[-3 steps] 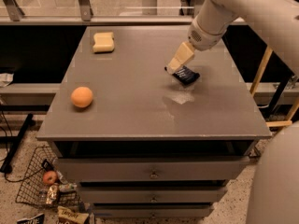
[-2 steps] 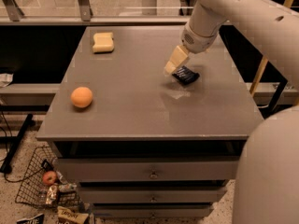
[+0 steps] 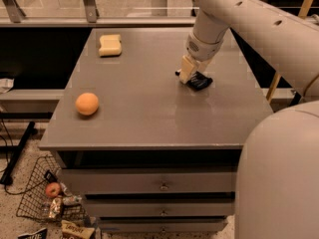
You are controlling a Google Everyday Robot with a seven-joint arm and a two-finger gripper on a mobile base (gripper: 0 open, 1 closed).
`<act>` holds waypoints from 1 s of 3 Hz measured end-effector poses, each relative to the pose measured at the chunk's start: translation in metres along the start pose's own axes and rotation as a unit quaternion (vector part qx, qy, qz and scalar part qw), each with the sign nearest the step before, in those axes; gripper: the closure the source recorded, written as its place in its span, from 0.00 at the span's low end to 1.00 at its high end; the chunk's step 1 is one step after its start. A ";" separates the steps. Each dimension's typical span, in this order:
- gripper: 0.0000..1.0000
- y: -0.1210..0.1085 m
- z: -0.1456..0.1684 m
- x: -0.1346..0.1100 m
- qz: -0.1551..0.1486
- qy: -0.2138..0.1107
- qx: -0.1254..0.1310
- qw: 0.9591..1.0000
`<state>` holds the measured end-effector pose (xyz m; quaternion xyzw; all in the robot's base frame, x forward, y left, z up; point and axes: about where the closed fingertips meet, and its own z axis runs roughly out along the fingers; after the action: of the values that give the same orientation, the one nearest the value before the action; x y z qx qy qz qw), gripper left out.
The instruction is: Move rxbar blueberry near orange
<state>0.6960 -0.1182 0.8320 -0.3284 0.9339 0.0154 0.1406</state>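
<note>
The rxbar blueberry [image 3: 200, 81] is a dark navy bar lying flat on the right half of the grey table [image 3: 149, 113]. My gripper [image 3: 188, 73] reaches down from the upper right and sits right at the bar's left end, at table level, partly covering it. The orange [image 3: 87, 103] rests near the table's left edge, far to the left of the bar and gripper.
A pale yellow sponge [image 3: 110, 45] lies at the back left of the table. Drawers sit below the table front. A wire basket [image 3: 47, 195] with a red apple and snack packets stands on the floor at lower left. My arm and base fill the right side.
My gripper has shifted slightly left and down at the bar, and the arm has swung closer across the right side. The bar, orange and sponge have not moved.
</note>
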 end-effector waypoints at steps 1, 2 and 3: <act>0.65 0.002 0.006 -0.001 0.000 0.005 -0.005 1.000; 0.89 0.001 0.002 -0.002 -0.001 0.005 -0.005 1.000; 1.00 0.023 -0.021 -0.019 -0.061 -0.028 -0.004 0.998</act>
<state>0.6903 -0.0914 0.8557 -0.3849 0.9077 0.0196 0.1661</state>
